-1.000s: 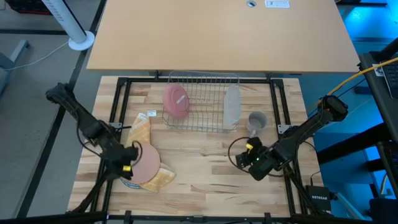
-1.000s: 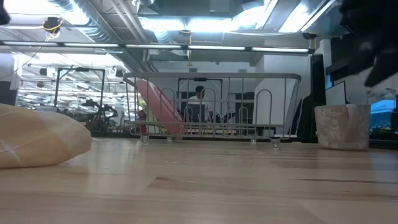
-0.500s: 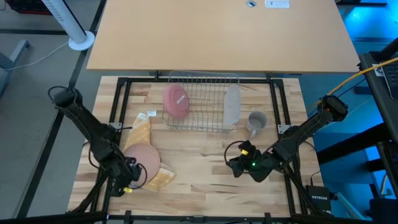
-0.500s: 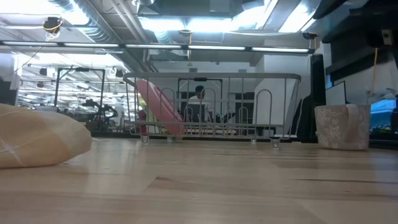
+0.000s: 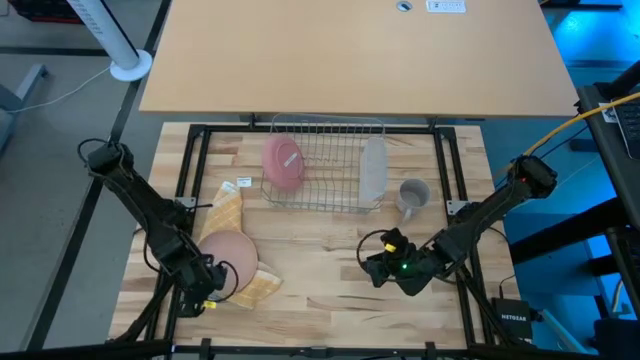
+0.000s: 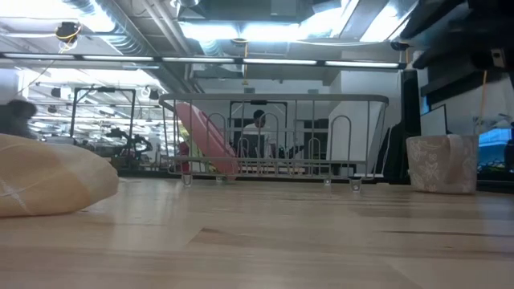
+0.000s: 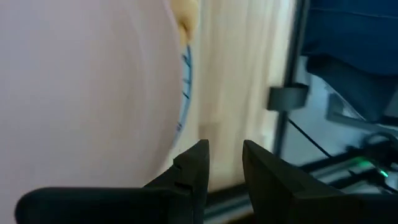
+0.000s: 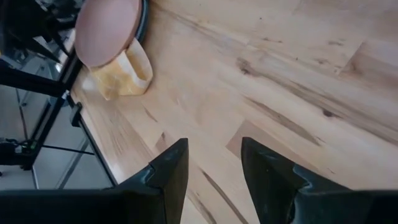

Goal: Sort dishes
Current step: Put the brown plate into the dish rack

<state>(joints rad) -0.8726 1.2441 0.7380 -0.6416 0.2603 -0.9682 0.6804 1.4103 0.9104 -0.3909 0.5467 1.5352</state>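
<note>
At 7 o'clock on the table, the left gripper point(image 5: 207, 291) has slid back off the pink plate point(image 5: 232, 262), jaws parted and empty. 1 plate stays on the cloth point(image 5: 252, 290); the right gripper point(image 5: 372, 268), still empty, has swung to the left, so regrasping comes next.

Overhead and table-level views, both showing wire rack point(image 5: 325, 165)
</note>
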